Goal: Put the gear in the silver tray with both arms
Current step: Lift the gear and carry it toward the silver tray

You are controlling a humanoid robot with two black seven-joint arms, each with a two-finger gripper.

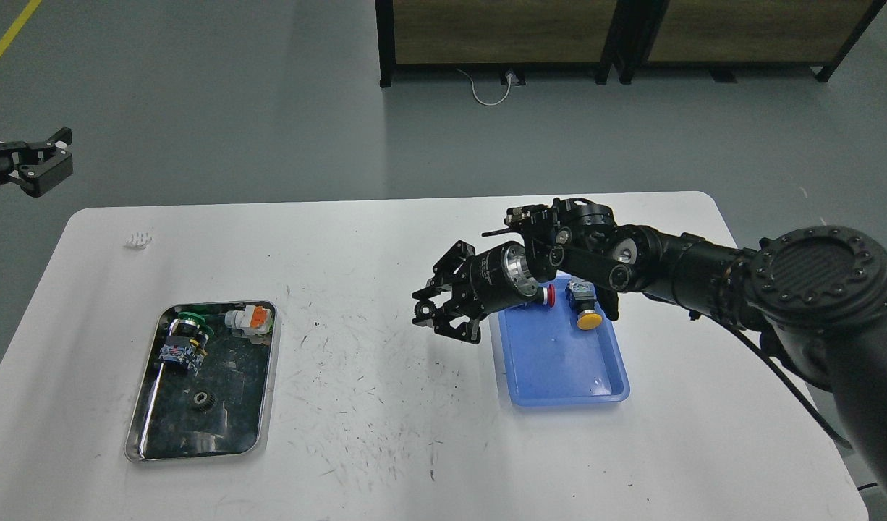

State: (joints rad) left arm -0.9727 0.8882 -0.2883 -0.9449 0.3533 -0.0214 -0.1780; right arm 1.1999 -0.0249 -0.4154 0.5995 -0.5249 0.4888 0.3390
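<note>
The silver tray [143, 434] lies at the table's front left. It holds a small dark gear [203, 400], a green and black push button [187, 336] and a white and orange part [248, 319]. My right gripper [438, 307] hangs above the bare table just left of the blue tray [559, 362], pointing left. Its dark fingers curl toward each other, and I cannot tell whether anything is between them. My left gripper [42, 155] is off the table at the far left, raised, with its fingers spread and nothing in them.
The blue tray holds a yellow-capped button [587, 312] and a red-tipped part [549, 294] at its far end. A small white object [137, 239] lies near the table's far left corner. Dark cabinets [501, 36] stand behind the table.
</note>
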